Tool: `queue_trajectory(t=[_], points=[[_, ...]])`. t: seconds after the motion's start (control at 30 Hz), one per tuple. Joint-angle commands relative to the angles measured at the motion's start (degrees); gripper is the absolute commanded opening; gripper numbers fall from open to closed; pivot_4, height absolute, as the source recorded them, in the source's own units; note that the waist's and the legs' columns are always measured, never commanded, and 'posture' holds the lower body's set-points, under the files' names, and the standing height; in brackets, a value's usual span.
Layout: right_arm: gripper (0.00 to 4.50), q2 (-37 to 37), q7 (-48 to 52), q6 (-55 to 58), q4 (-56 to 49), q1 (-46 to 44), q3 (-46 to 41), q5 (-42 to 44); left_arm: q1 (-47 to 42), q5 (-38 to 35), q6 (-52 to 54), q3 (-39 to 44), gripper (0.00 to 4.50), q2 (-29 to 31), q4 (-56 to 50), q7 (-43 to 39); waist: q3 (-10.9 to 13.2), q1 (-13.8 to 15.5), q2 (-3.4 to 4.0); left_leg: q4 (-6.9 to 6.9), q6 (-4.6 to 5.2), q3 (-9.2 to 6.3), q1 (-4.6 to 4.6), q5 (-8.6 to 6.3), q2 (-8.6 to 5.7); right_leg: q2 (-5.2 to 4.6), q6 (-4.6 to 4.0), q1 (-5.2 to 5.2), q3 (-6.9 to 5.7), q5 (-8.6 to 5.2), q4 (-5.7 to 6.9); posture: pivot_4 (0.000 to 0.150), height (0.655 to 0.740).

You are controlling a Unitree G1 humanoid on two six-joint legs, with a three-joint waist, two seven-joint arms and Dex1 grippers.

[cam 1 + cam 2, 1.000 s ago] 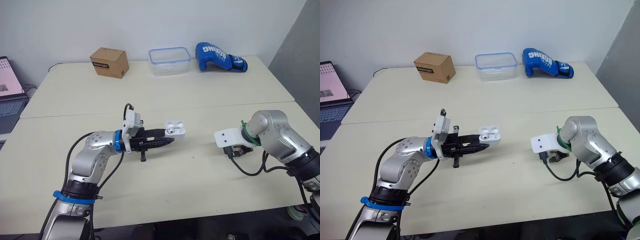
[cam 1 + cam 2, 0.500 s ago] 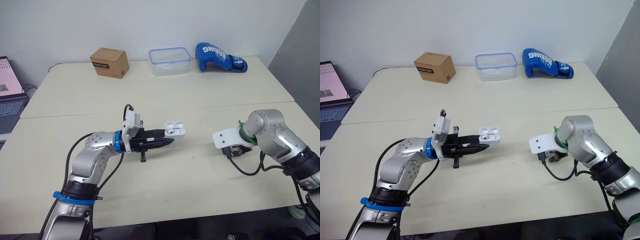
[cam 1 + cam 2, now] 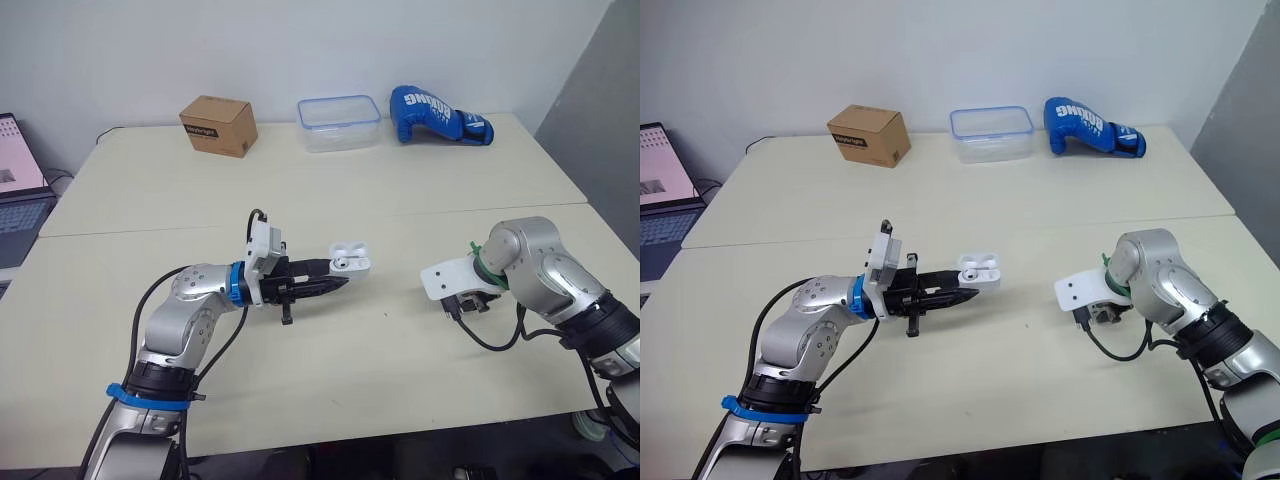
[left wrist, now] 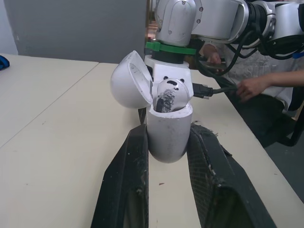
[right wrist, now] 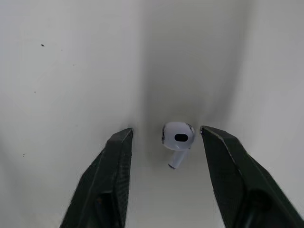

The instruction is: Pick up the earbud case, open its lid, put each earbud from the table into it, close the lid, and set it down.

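Note:
The white earbud case (image 4: 168, 135) is held above the table by my left gripper (image 4: 169, 132), which is shut on its body. Its lid (image 4: 130, 80) is hinged open and one earbud (image 4: 171, 90) sits inside. In the left eye view the case (image 3: 350, 262) hangs near the table's middle. To the right, my right gripper (image 5: 166, 134) points straight down at the table and is open. A loose white earbud (image 5: 178, 137) lies on the table between its two fingers (image 5: 114, 161), touching neither. From the head views the right wrist (image 3: 447, 279) hides this earbud.
Along the table's back edge stand a cardboard box (image 3: 218, 124), a clear plastic container (image 3: 340, 121) and a blue boxing glove (image 3: 438, 113). A laptop (image 3: 15, 185) sits off the left edge. A person's hand (image 4: 249, 85) rests beyond the table in the left wrist view.
My right arm has shifted slightly to the left over the table. The left arm and the case have stayed still.

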Motion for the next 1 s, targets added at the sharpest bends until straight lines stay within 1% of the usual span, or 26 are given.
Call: queue_trajectory(t=[0.03, 0.47, 0.57, 0.6, 0.63, 0.9, 1.0], points=[[1.64, -0.4, 0.49, -0.3, 0.97, 0.14, 0.5, -2.33, -0.09, -0.07, -1.13, 0.08, 0.77, -0.05, -2.19, 0.26, 0.0, -0.01, 0.0, 0.01, 0.0, 0.0, 0.0, 0.0, 0.0, 0.0, 0.0, 0.0, 0.0, 0.0, 0.0, 0.15, 0.7307], [1.64, -0.03, 0.78, -1.18, 0.93, 0.28, 0.85, -3.75, -0.07, -0.09, -1.23, -0.06, 0.77, 0.04, -2.16, 0.3, 0.0, 0.01, 0.0, 0.01, 0.0, -0.02, 0.01, 0.0, -0.01, 0.0, 0.0, 0.04, -0.01, 0.01, -0.02, 0.15, 0.7307], [1.06, 0.04, 0.84, -1.57, 0.88, 0.27, 0.74, -3.8, -0.06, -0.05, -1.23, -0.12, 0.77, -0.04, -2.15, 0.36, 0.0, 0.0, 0.0, 0.01, 0.0, -0.03, 0.01, 0.0, 0.0, 0.0, 0.0, 0.04, -0.02, 0.01, -0.01, 0.15, 0.7307], [0.8, 0.04, 0.84, -1.68, 0.87, 0.28, 0.71, -3.82, -0.05, -0.05, -1.23, -0.14, 0.77, -0.06, -2.16, 0.37, 0.0, 0.0, 0.0, 0.01, 0.0, -0.02, 0.01, 0.0, 0.0, 0.0, 0.0, 0.04, -0.02, 0.01, -0.01, 0.15, 0.7307], [0.43, 0.04, 0.86, -1.76, 0.85, 0.29, 0.7, -3.84, -0.05, -0.05, -1.23, -0.15, 0.77, -0.07, -2.16, 0.38, 0.0, 0.0, 0.0, 0.01, 0.0, -0.02, 0.02, 0.0, 0.0, 0.0, 0.0, 0.04, -0.01, 0.01, 0.0, 0.15, 0.7307], [0.4, -0.2, 1.66, -1.2, -0.39, 0.94, 0.59, -3.82, -0.08, -0.16, -1.22, -0.19, 0.77, -0.02, -2.11, 0.35, 0.0, 0.0, 0.0, 0.01, 0.0, -0.03, 0.03, 0.0, 0.0, 0.01, 0.0, 0.04, -0.02, 0.01, -0.01, 0.15, 0.7307], [0.4, -0.04, 1.18, 0.99, -1.29, 1.44, -1.26, -2.78, -0.04, -0.13, -1.39, -0.14, 0.77, -0.08, -2.02, 0.45, 0.0, 0.0, 0.0, 0.01, 0.0, -0.02, 0.03, 0.0, 0.0, 0.0, 0.0, 0.05, -0.02, 0.01, -0.01, 0.15, 0.7307]])
